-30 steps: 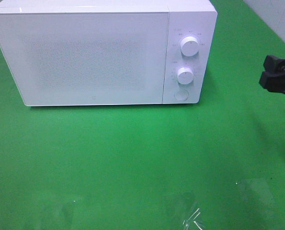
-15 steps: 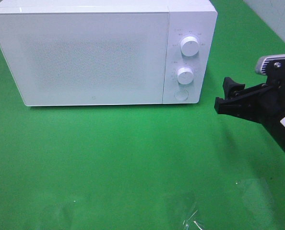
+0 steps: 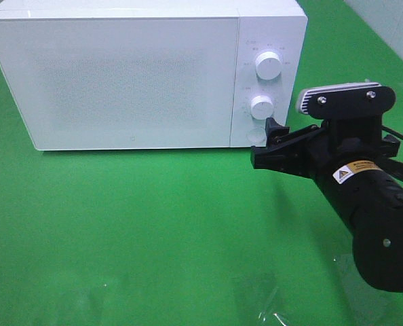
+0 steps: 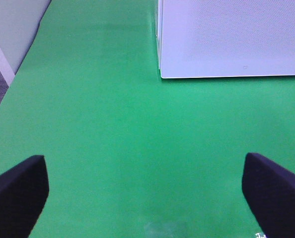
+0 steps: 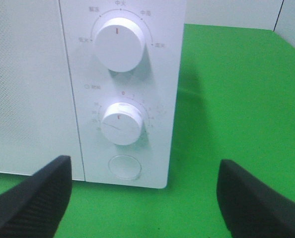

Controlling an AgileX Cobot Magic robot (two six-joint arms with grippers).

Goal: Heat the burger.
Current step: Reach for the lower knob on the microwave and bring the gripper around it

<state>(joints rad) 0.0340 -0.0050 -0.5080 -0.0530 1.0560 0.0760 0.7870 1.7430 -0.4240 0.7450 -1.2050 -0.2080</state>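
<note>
- Microwave (image 3: 127, 75): white, at 11 o'clock on the green table cover (image 3: 154, 224). Door shut, its front panel opaque.
- Control strip at the 3 o'clock end of the microwave face: upper knob (image 3: 267, 65), lower knob (image 3: 261, 106) directly at its 6 o'clock, round button (image 5: 125, 166) below both. In the right wrist view both knob markers point to 12 o'clock.
- Right gripper (image 3: 264, 144): black fingers spread apart, nothing between them. It hangs just in front of the control strip, at 6 o'clock of the lower knob. One fingertip overlaps the round button in the high view; I cannot tell if they touch.
- Left gripper (image 4: 146, 198): fingers wide apart, empty, over bare green cover. The microwave's lower corner sits at its 1 o'clock, well apart.
- Burger: not seen in any view; I cannot tell where it is.
</note>
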